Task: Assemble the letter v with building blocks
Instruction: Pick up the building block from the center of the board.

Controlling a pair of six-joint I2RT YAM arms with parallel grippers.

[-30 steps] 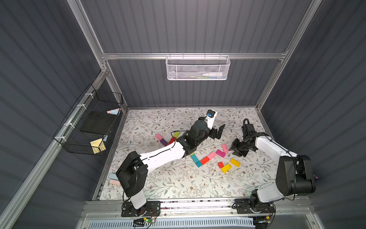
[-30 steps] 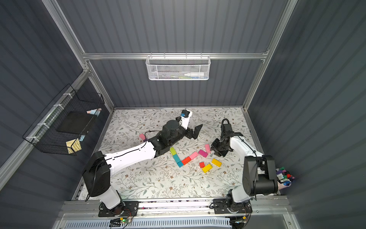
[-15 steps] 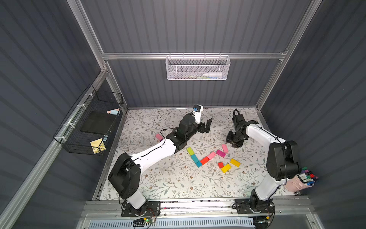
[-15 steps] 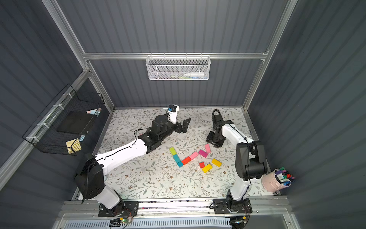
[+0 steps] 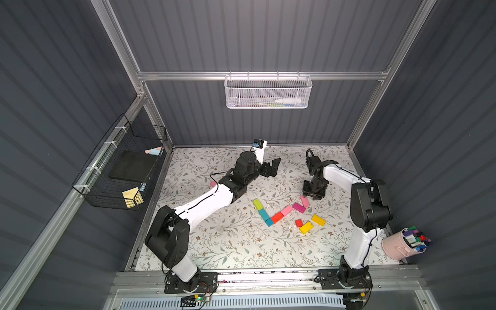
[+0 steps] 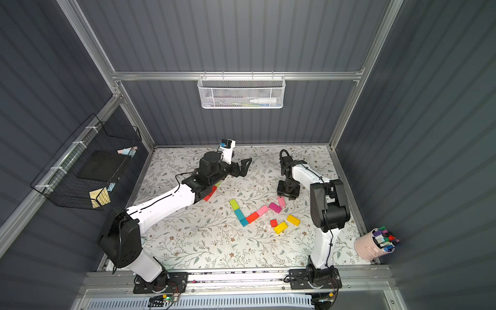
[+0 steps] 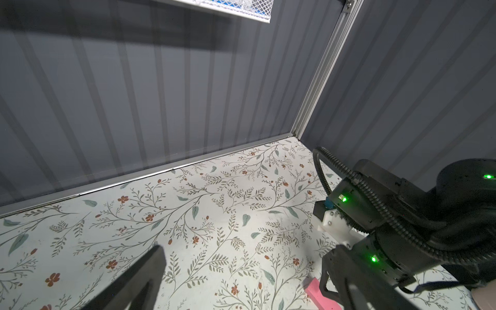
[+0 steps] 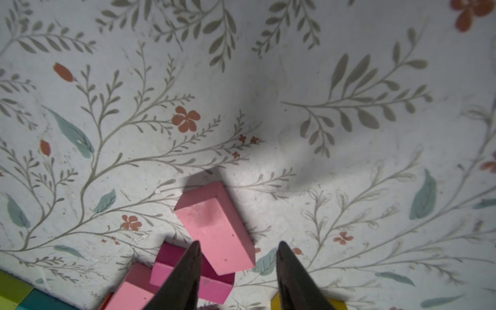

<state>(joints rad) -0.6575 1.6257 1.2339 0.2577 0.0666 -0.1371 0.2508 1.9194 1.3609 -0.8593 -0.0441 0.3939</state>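
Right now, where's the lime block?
In a top view the lime block caps the far end of the V's stroke on the left arm's side, butting against a teal block.

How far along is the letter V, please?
Laid: a lopsided V, short arm of lime block and teal blocks, longer arm from red block to top pink block. In hand: right gripper open over it; left gripper open, empty. Remaining: yellow blocks loose; short arm likely needs extending.

Pink block lies beside the right arm.
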